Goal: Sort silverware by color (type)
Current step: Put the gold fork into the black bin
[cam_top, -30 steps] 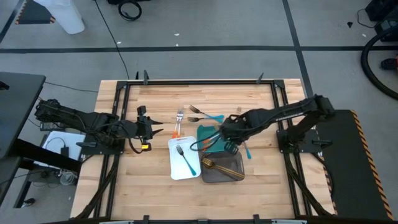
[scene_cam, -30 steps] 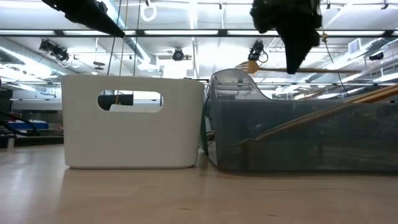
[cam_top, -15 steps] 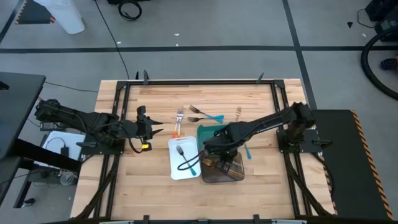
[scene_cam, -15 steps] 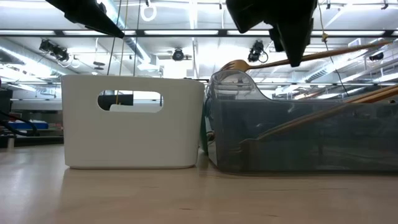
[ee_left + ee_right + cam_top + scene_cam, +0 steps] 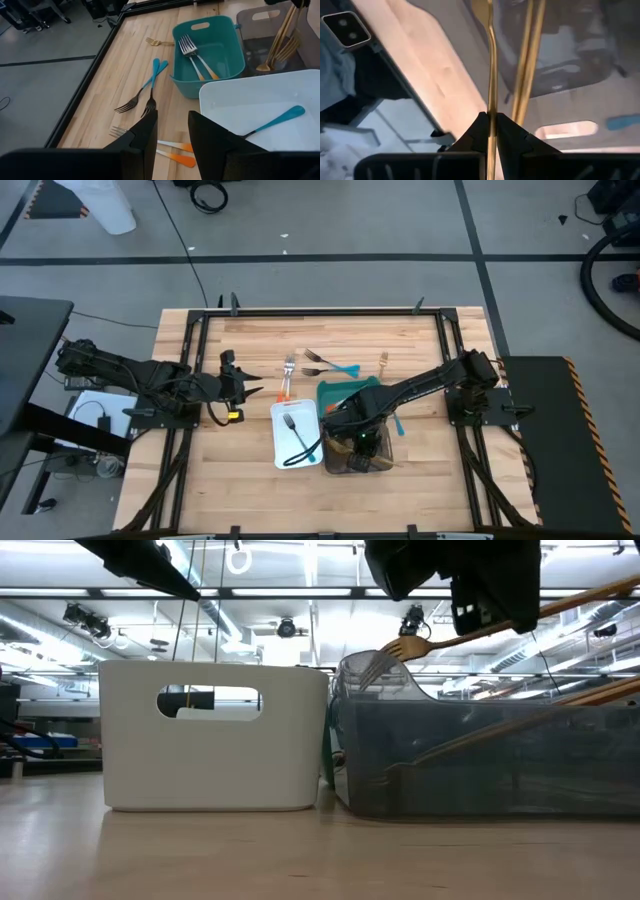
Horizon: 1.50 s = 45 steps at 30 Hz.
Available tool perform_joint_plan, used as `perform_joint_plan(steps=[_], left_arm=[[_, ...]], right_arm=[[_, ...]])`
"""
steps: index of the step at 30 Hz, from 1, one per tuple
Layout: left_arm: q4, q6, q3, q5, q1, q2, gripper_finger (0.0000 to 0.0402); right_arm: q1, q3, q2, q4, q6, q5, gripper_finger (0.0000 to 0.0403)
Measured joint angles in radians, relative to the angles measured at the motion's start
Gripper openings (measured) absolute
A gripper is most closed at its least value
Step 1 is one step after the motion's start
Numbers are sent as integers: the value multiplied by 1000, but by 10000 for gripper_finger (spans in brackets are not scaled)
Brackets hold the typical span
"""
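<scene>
High view: right gripper (image 5: 357, 442) low over grey tray (image 5: 378, 464), clamped on a gold fork. Left gripper (image 5: 252, 389) parked at the surface's (image 5: 240, 480) left side, fingers parted and bare. White tray (image 5: 283, 455) beside the grey one, with a teal-handled fork (image 5: 299, 436) lying along its length. Teal tray (image 5: 335, 391) just behind the grey one. Loose on the wood behind the trays: two teal-handled forks (image 5: 328, 364), orange-handled forks (image 5: 286, 377) and a small gold fork (image 5: 383, 361).

Low view: held gold fork (image 5: 470, 634) above the grey tray's (image 5: 480, 765) rim, long axis nearly level, tines toward the white tray (image 5: 210, 735), handle rising away from it. More gold handles (image 5: 520, 720) leaning slantwise inside the grey tray.

Left wrist view: two open dark fingers (image 5: 210, 132) in front. Teal-handled forks (image 5: 150, 90) side by side, tines toward the camera; orange-handled forks (image 5: 165, 150) crosswise, partly behind the fingers. Two orange-handled forks (image 5: 197, 60) inside the teal tray (image 5: 207, 80). One teal-handled fork (image 5: 277, 120) in the white tray (image 5: 235, 100). Gold pieces (image 5: 280, 42) slantwise in the grey tray (image 5: 262, 20).

Right wrist view: fingers (image 5: 476, 131) pinching the gold fork's shaft (image 5: 491, 75), long axis running straight out from the gripper, second gold handle (image 5: 527, 60) just beside it.
</scene>
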Motion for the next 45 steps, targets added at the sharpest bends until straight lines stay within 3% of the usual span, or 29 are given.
perform_joint_plan(steps=[17,38,45], left_arm=[[-6,2,0,0,0,0,118],[-18,-4,0,0,0,0,118],[-19,-7,0,0,-1,0,118]], right_arm=[[-72,5,71,3,-35,-37,28],[-79,4,126,33,-94,-23,29],[-79,4,133,36,-93,-22,66]])
